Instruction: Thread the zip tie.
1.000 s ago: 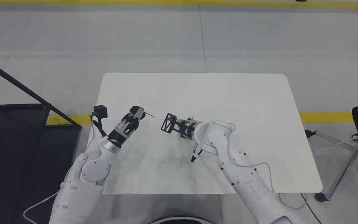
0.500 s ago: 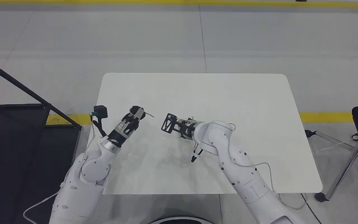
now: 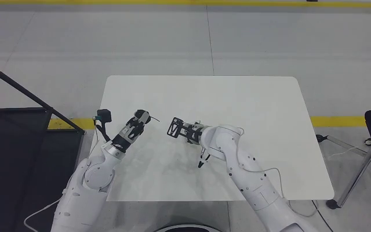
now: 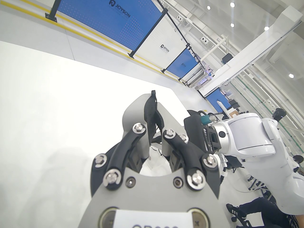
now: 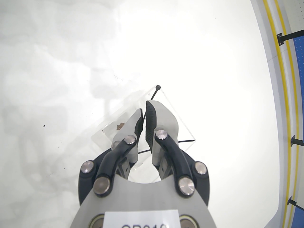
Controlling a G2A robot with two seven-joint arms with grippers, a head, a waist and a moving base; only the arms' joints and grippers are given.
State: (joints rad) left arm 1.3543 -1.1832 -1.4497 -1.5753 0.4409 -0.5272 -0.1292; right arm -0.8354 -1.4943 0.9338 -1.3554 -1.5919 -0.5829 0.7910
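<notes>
I am watching the right gripper (image 5: pixel 144 106) at the zip tie (image 5: pixel 155 91): its two dark-padded fingers are slightly apart around the strap a little below the head. The zip tie is a thin black strap with a small blocky head, and the head is poking out just past the fingertips. Behind the pads the rest of the strap is bending away to both sides in fine black lines. Beneath this gripper a clear square plate (image 5: pixel 123 117) is lying flat on the white table (image 3: pixel 261 116). In the top view the right gripper (image 3: pixel 175 126) is hanging over the middle of the table's left half, pointing toward the left gripper (image 3: pixel 142 118), which is sitting near it with a gap of bare table between the two. The left gripper (image 4: pixel 152 103) is pressing its fingers together, and a thin black strip (image 4: pixel 153 93) is sticking out beyond its tips. I cannot tell whether that strip is part of the same zip tie. Thin dark lines are running down between this gripper's fingers too.
</notes>
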